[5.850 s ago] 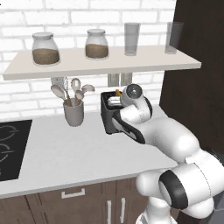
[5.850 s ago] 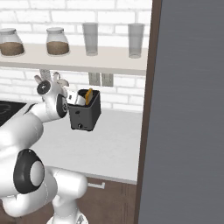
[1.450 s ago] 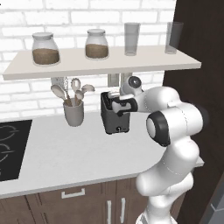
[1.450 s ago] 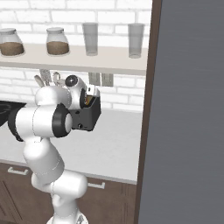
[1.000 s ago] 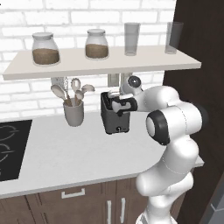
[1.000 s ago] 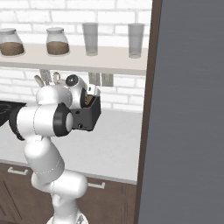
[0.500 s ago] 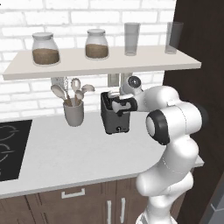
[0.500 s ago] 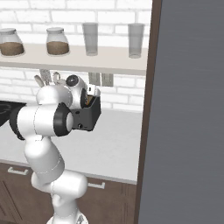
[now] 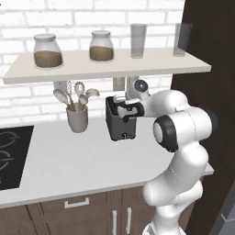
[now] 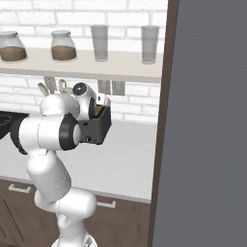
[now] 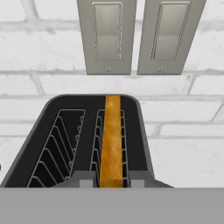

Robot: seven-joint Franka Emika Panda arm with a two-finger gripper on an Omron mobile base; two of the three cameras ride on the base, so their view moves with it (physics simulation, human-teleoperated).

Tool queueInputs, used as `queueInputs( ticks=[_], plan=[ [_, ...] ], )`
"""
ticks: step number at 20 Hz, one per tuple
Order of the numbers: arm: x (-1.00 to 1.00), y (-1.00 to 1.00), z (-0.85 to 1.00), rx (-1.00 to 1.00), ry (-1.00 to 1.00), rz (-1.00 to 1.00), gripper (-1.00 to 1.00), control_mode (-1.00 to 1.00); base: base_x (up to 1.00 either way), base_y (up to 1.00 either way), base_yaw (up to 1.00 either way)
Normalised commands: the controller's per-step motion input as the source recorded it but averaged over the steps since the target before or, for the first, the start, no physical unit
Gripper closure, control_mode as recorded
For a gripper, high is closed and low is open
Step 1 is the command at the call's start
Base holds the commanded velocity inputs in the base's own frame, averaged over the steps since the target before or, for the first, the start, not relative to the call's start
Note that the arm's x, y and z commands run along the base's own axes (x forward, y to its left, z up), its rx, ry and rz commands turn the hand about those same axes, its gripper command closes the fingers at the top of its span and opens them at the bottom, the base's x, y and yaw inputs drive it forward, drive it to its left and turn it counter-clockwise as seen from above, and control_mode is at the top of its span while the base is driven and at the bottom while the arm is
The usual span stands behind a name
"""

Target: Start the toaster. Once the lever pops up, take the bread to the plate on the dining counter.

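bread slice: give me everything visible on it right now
The bread is a thin golden-orange slice standing on edge in the right-hand slot of the black toaster, as the hand view shows it; the other slot, with its wire guides, holds nothing. Only the crust edge shows, running the length of the slot. The gripper sits at the slice's near end, a fingertip on each side, right against it. In the right base view the bread pokes slightly above the toaster top.

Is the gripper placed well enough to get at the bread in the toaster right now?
Probably yes. In the hand view the gripper sits directly over the toaster, its fingertips either side of the bread's upper edge in the right-hand slot.
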Motion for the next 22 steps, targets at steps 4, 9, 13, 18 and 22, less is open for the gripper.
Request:
queueInputs(
  ticks=[4,9,13,18,22],
  plan=[
    [-0.01,0.0,0.01,0.0,-0.01,0.0,1.0,-1.0,0.0,0.0,0.0],
    [-0.21,0.0,0.24,0.0,-0.09,0.0,1.0,-1.0,0.0,0.0,0.0],
    [-0.36,0.0,0.46,0.0,-0.18,0.0,1.0,-1.0,0.0,0.0,0.0],
    [-0.4,0.15,0.4,-0.02,-0.13,0.0,1.0,-1.0,0.0,0.0,0.0],
    [-0.32,0.06,0.43,0.0,-0.03,0.0,1.0,-1.0,0.0,0.0,0.0]
  ],
)
